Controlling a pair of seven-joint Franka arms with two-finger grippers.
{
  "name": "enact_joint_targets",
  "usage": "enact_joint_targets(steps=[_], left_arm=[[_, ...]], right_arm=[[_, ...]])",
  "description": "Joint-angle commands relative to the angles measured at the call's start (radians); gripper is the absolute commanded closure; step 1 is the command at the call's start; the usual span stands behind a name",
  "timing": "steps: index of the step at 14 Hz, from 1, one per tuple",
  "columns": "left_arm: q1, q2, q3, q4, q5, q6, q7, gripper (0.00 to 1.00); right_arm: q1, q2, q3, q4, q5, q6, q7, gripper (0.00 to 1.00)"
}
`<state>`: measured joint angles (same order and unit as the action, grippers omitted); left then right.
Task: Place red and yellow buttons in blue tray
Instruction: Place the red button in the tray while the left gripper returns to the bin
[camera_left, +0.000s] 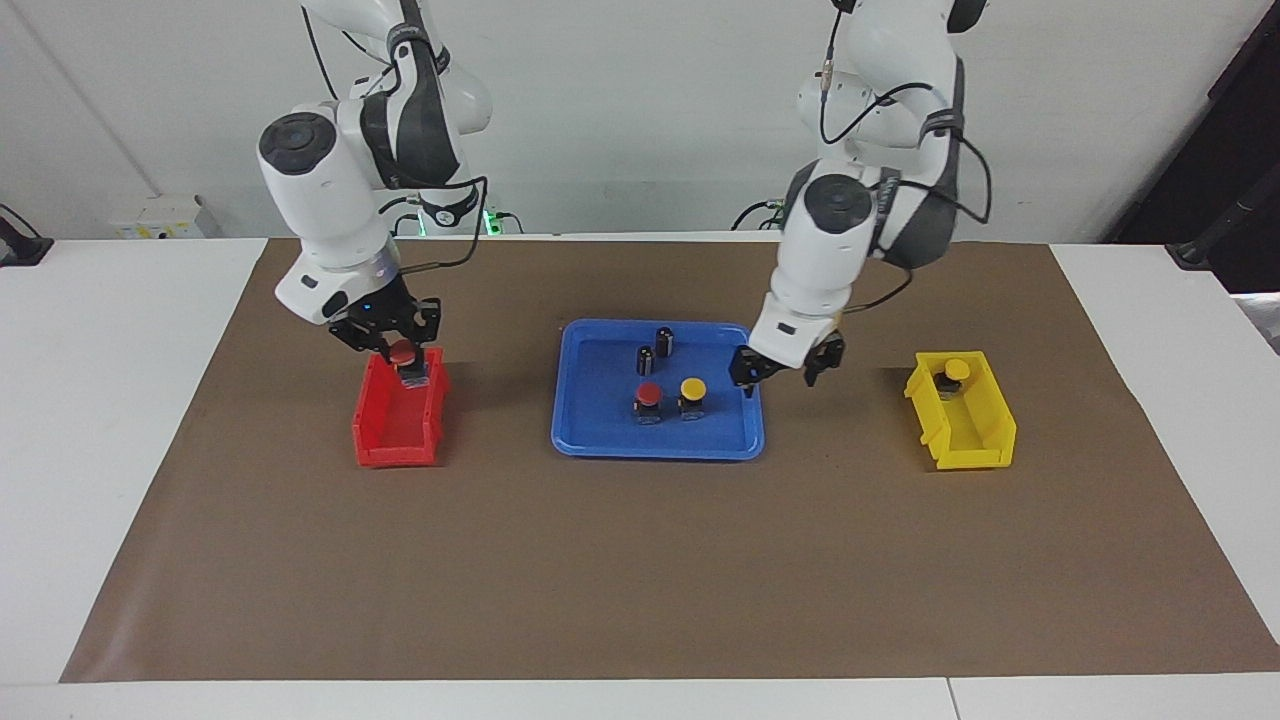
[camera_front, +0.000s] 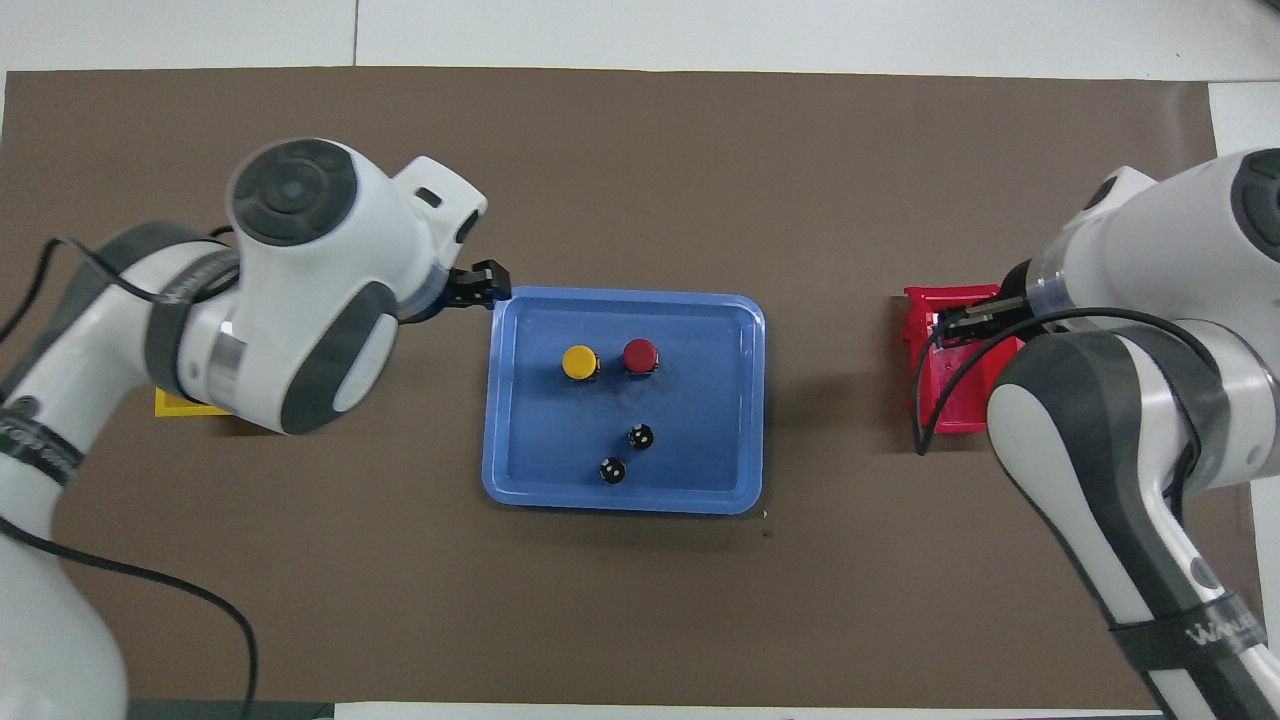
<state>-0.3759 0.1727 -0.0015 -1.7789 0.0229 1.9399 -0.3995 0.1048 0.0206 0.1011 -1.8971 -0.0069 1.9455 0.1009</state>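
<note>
Blue tray (camera_left: 590, 440) (camera_front: 752, 400): flat on the brown mat (camera_left: 640, 560) (camera_front: 640, 170), about midway between the table's two ends.
Red button in tray (camera_left: 648, 394) (camera_front: 640, 355): upright on the tray floor, toward the edge farther from the robots.
Yellow button in tray (camera_left: 692, 389) (camera_front: 579, 362): upright just beside the red one, on the side toward the left arm's end; free of any gripper.
Dark cylinders (camera_left: 654, 350) (camera_front: 626, 453): two, upright in the tray, near the edge nearer the robots.
Left gripper (camera_left: 783, 373) (camera_front: 485, 287): open and empty, raised over the tray's rim at the left arm's end, at the corner region farther from the robots.
Right gripper (camera_left: 398, 352) (camera_front: 968, 322): closed around a red-capped button, raised just above the red bin.
Held red button (camera_left: 402, 351): clamped between the fingers, base hanging down over the bin's end farther from the robots.
Red bin (camera_left: 397, 430) (camera_front: 950, 385): on the mat toward the right arm's end.
Yellow bin (camera_left: 975, 420) (camera_front: 180, 405): on the mat toward the left arm's end.
Yellow button in bin (camera_left: 956, 371): at the bin's end nearer the robots.
</note>
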Motion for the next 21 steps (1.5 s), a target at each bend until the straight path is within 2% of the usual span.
enact_joint_targets(steps=[1, 3, 4, 6, 8, 10, 14, 17, 18, 19, 20, 21], left_arm=[[0.185, -0.068, -0.011, -0.005, 0.005, -0.084, 0.308, 0.00], [0.291, -0.093, -0.011, -0.019, 0.003, -0.085, 0.440, 0.00], [0.328, -0.098, -0.009, -0.046, 0.003, -0.064, 0.485, 0.00], [0.388, -0.139, -0.011, -0.156, 0.003, 0.034, 0.518, 0.12], [0.394, -0.182, -0.009, -0.281, 0.002, 0.129, 0.521, 0.21], [0.422, -0.212, -0.011, -0.355, 0.002, 0.155, 0.551, 0.22], [0.422, -0.245, -0.009, -0.440, 0.002, 0.207, 0.554, 0.26], [0.423, -0.236, -0.009, -0.484, 0.002, 0.279, 0.558, 0.27], [0.423, -0.231, -0.009, -0.499, 0.002, 0.315, 0.556, 0.27], [0.423, -0.226, -0.009, -0.510, 0.003, 0.341, 0.556, 0.27], [0.423, -0.211, -0.009, -0.511, 0.003, 0.355, 0.556, 0.28], [0.423, -0.205, -0.009, -0.510, 0.002, 0.364, 0.558, 0.28]], right_arm=[[0.126, 0.100, 0.003, 0.082, 0.008, 0.073, 0.236, 0.74], [0.235, 0.148, 0.003, 0.075, 0.008, 0.165, 0.398, 0.74], [0.257, 0.151, 0.003, 0.055, 0.008, 0.199, 0.436, 0.73], [0.279, 0.159, 0.003, 0.018, 0.005, 0.239, 0.444, 0.72], [0.297, 0.195, 0.003, -0.010, -0.004, 0.308, 0.448, 0.72], [0.302, 0.226, 0.003, -0.013, -0.008, 0.335, 0.448, 0.72], [0.303, 0.220, 0.003, -0.086, -0.018, 0.372, 0.447, 0.68], [0.317, 0.219, 0.003, -0.123, -0.024, 0.395, 0.448, 0.59], [0.317, 0.217, 0.002, -0.129, -0.024, 0.394, 0.447, 0.54], [0.317, 0.217, 0.002, -0.126, -0.024, 0.391, 0.447, 0.35], [0.312, 0.219, 0.000, -0.110, -0.025, 0.377, 0.447, 0.08], [0.303, 0.217, -0.003, -0.073, -0.025, 0.345, 0.444, 0.00]])
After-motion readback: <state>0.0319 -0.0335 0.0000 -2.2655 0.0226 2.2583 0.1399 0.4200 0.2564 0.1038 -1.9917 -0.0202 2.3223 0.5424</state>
